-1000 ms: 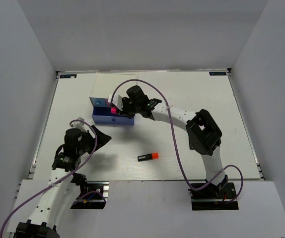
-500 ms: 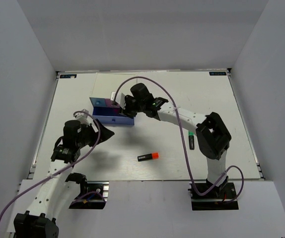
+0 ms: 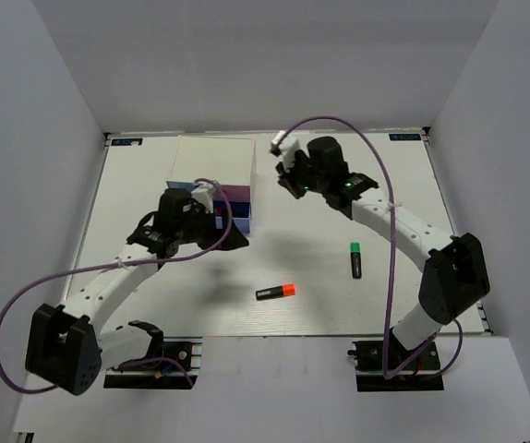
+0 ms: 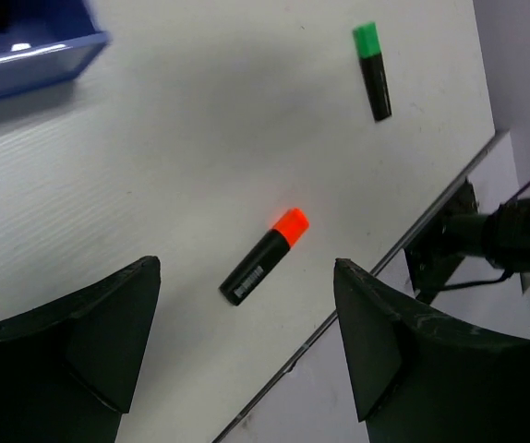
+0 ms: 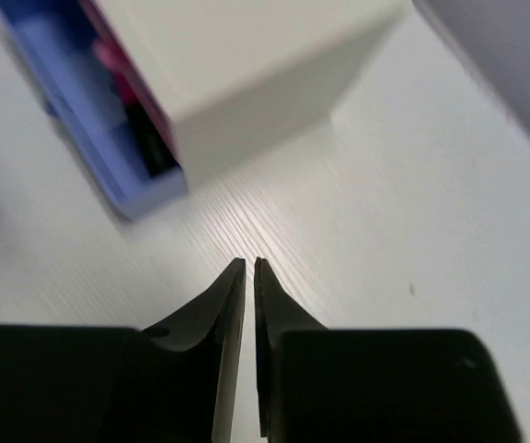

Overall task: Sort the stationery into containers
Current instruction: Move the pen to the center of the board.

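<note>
You have three highlighters in view. Two lie loose on the tabletop [image 3: 330, 309]. The orange-ended highlighter [image 3: 275, 292] is near the front edge, and the green-ended highlighter [image 3: 355, 259] is to its right and a little farther back, well apart from it. The third, the pink-ended highlighter [image 5: 140, 115], lies inside the open blue drawer [image 5: 108, 175]. It is blurred in the right wrist view, but its pink and black both show.

There is one box [image 3: 211, 164], cream on top, standing toward the back left of the tabletop. One of its drawers is pulled out. A pink front shows above that drawer, but you cannot count the drawers cleanly from these views.

There are two arms. The left arm [image 3: 108, 281] reaches to just in front of the box. The left jaws are spread wide and grip nothing. They hang over the tabletop, and the orange-ended highlighter shows between them in the wrist view. The right arm [image 3: 403, 231] reaches to the right side of the box. The right jaws are pressed together with nothing pinched, their tips pointing at the tabletop near the drawer's corner.

The tabletop is white with fine grain lines. Plain pale grey walls [image 3: 265, 65] close it in on three sides.
</note>
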Action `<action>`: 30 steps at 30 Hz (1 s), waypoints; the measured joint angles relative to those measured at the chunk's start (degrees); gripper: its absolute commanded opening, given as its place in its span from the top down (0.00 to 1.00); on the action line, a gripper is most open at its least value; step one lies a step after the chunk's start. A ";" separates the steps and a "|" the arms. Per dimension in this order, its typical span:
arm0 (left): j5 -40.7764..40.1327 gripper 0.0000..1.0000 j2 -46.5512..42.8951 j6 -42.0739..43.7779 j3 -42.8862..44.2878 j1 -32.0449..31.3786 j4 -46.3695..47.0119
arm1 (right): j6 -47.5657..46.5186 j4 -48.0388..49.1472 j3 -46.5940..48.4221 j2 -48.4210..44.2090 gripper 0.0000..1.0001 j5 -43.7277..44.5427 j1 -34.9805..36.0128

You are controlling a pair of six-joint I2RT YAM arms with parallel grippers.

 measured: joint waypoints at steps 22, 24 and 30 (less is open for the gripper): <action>-23.71 0.32 36.09 19.21 24.35 -37.07 -15.50 | 10.43 -7.19 -19.78 -11.02 0.61 -6.05 -28.20; -25.38 0.35 36.17 19.76 24.83 -37.75 -16.50 | 10.58 -7.10 -20.74 -11.28 0.61 -6.62 -28.87; -27.19 0.36 37.88 20.59 25.55 -39.67 -17.11 | 11.34 -7.02 -23.04 -11.41 0.59 -8.50 -30.10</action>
